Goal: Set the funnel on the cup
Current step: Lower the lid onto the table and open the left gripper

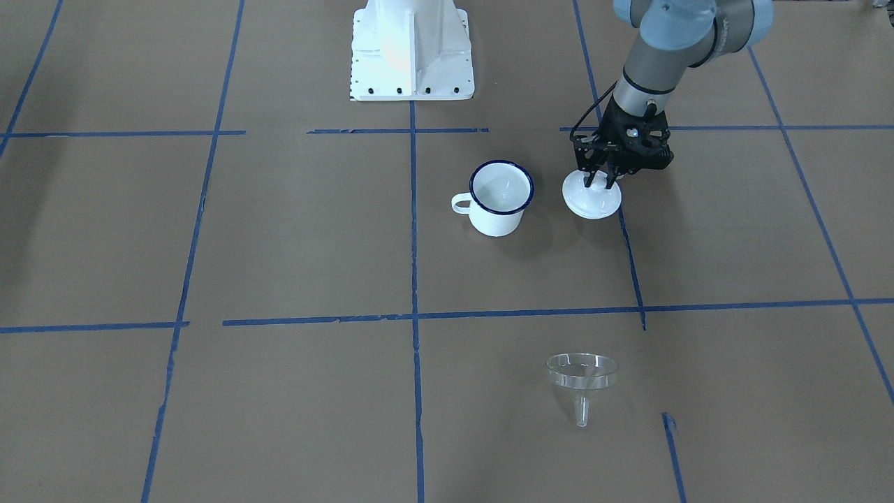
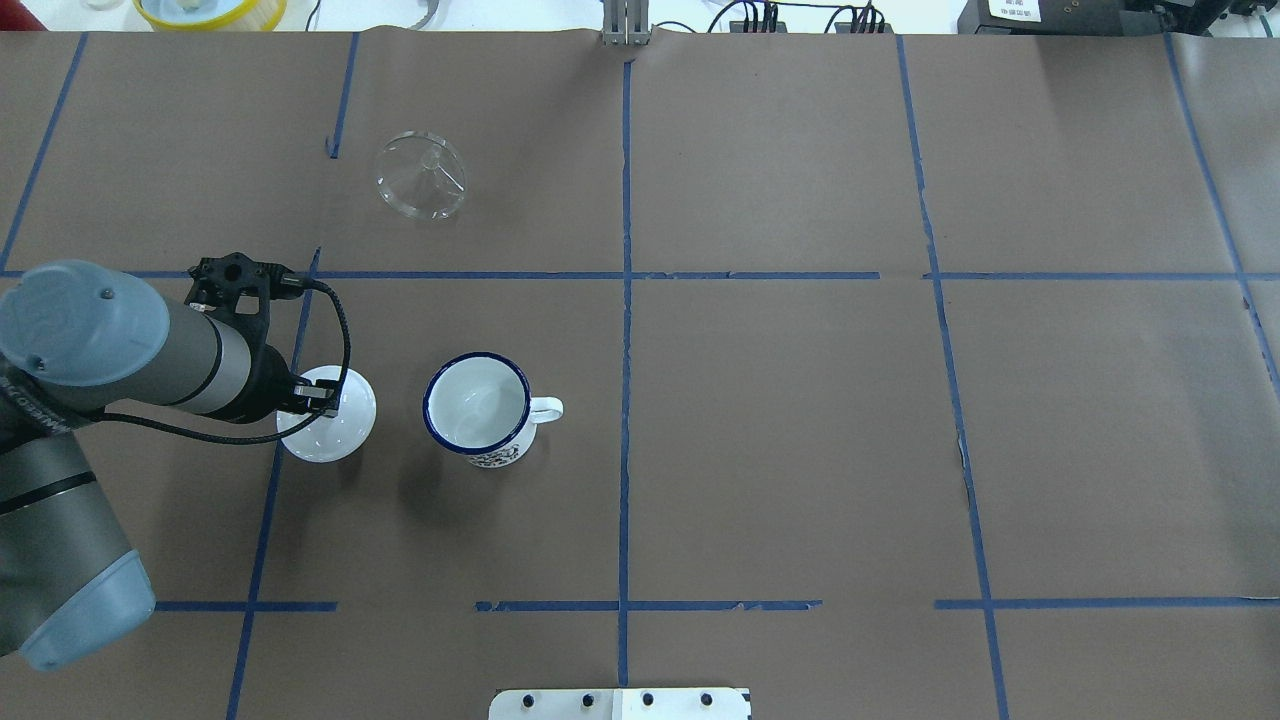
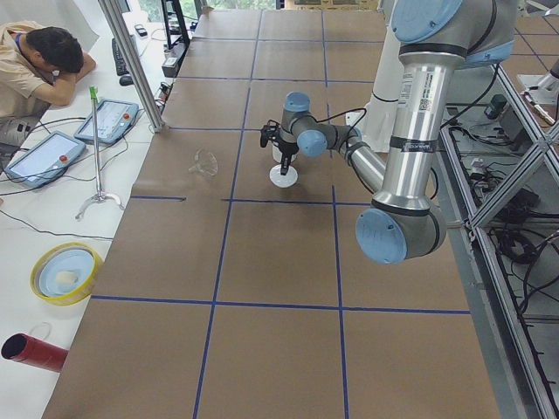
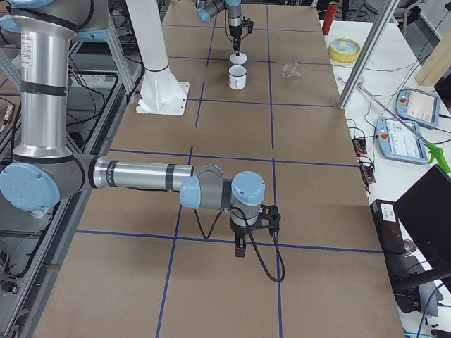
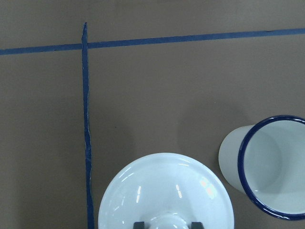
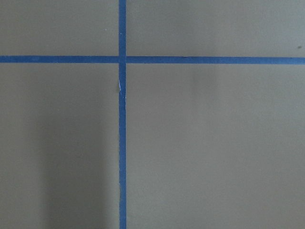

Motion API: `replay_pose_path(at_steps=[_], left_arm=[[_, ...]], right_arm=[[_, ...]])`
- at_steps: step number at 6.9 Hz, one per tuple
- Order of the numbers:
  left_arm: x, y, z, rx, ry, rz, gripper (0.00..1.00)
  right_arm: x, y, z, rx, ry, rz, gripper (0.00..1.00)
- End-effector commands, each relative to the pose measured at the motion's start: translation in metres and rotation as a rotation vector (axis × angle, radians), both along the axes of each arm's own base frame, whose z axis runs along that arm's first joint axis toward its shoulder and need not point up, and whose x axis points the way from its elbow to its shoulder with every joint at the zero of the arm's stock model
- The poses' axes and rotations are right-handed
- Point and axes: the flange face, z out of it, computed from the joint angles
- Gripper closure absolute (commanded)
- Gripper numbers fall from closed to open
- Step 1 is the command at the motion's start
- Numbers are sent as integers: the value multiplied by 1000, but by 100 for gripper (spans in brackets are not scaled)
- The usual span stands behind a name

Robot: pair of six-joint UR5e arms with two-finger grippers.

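Note:
The clear funnel [image 1: 582,374] lies on its side on the brown table, far from the robot; it also shows in the overhead view [image 2: 421,175]. The cup [image 1: 497,218], a white mug with a blue rim, stands upright and uncovered near the table's middle [image 2: 478,405]. My left gripper [image 1: 602,180] is beside the cup, shut on the knob of a round white lid [image 1: 594,201] above the table. The left wrist view shows the lid [image 5: 162,191] with the cup [image 5: 274,171] to its right. My right gripper [image 4: 240,250] hangs over bare table; I cannot tell whether it is open.
The robot's white base [image 1: 412,49] stands behind the cup. Blue tape lines cross the brown paper. A yellow-rimmed bowl [image 2: 210,10] and cables lie beyond the table's far edge. A person sits at the side bench [image 3: 39,61].

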Motion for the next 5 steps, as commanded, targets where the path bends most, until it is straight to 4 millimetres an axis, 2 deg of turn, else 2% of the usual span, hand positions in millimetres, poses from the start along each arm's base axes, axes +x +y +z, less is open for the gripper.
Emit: replay_pose_path(at_steps=[1, 5], left_arm=[[12, -6, 16, -12, -18, 4, 100], [22, -9, 15, -12, -20, 11, 100]], right_arm=[[0, 0, 0, 0, 0, 0, 0], [0, 0, 0, 0, 0, 0, 0]])
